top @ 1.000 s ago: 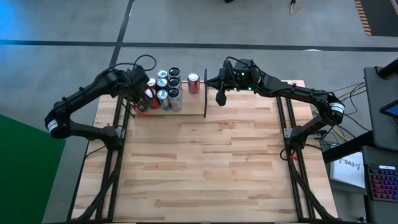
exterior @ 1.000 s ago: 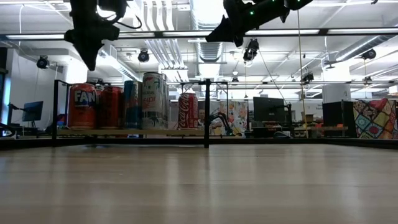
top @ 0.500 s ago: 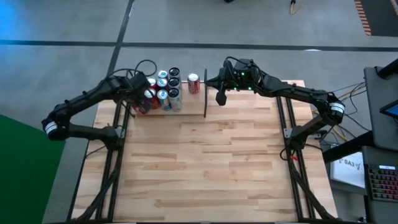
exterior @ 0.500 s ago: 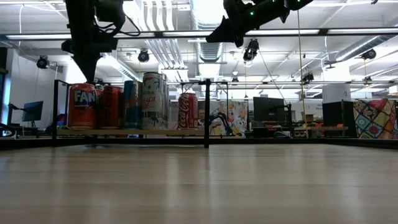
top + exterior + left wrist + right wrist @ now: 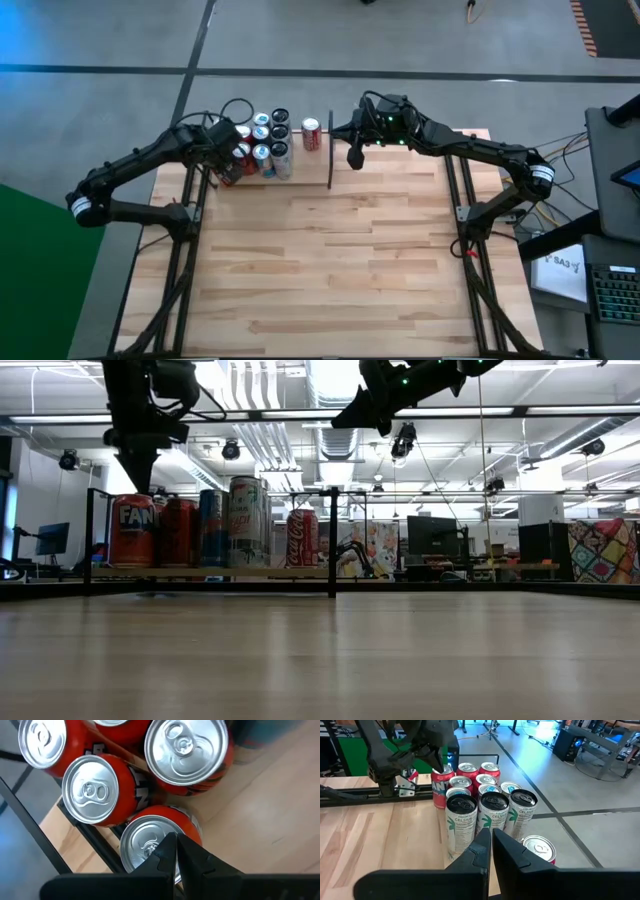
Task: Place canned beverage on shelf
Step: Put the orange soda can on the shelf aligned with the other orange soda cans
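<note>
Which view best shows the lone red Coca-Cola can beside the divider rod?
The low view: the Coca-Cola can stands unobstructed, label readable, left of the divider rod. The high view shows its small top and red side; the right wrist view shows its lid; the left wrist view misses it.

We read "CELSIUS" down the tall white and black cans (image 5: 492,817), "FAN" on the short orange can (image 5: 132,530), and white Coca-Cola script on the lone red can (image 5: 302,538).
</note>
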`<action>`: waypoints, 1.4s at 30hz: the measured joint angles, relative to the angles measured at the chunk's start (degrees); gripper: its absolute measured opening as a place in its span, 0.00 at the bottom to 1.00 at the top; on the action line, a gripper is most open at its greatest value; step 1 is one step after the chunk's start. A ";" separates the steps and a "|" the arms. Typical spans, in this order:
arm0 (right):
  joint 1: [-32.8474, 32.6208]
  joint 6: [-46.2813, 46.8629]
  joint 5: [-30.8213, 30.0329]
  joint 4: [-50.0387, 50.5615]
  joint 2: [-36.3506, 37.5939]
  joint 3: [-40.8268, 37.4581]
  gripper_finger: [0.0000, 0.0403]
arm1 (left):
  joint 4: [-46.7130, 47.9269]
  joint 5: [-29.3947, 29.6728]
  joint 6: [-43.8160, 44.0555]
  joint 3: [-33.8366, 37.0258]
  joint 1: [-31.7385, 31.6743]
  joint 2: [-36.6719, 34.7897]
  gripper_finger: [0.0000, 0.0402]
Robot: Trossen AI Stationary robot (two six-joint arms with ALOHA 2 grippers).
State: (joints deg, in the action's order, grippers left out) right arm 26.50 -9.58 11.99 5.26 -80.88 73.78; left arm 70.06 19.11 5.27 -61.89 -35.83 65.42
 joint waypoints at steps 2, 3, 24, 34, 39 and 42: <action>0.00 0.00 0.00 0.00 0.00 -0.02 0.02 | 0.25 -0.02 -1.98 -0.02 0.00 -0.35 0.00; 0.00 0.00 0.00 0.00 0.00 -0.02 0.02 | 0.44 -0.02 -2.61 -0.02 0.00 -0.51 0.00; 0.00 0.02 0.00 0.02 0.00 -0.02 0.02 | 7.03 -4.61 -19.52 0.57 0.00 -3.74 0.00; 0.00 -0.13 0.00 0.26 0.02 -0.02 0.02 | 7.04 -4.62 -17.96 0.64 0.00 -2.71 0.00; 0.00 -0.42 0.00 0.29 0.02 -0.02 0.02 | 7.54 -1.81 -16.32 0.64 0.00 -2.70 0.00; 0.00 -0.44 0.00 0.31 0.02 -0.02 0.02 | 7.96 -1.06 -15.59 0.64 0.00 -2.70 0.00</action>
State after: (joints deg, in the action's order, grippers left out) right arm 26.50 -10.02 11.99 5.56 -80.86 73.76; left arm 78.03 18.05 -10.33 -61.25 -35.83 62.72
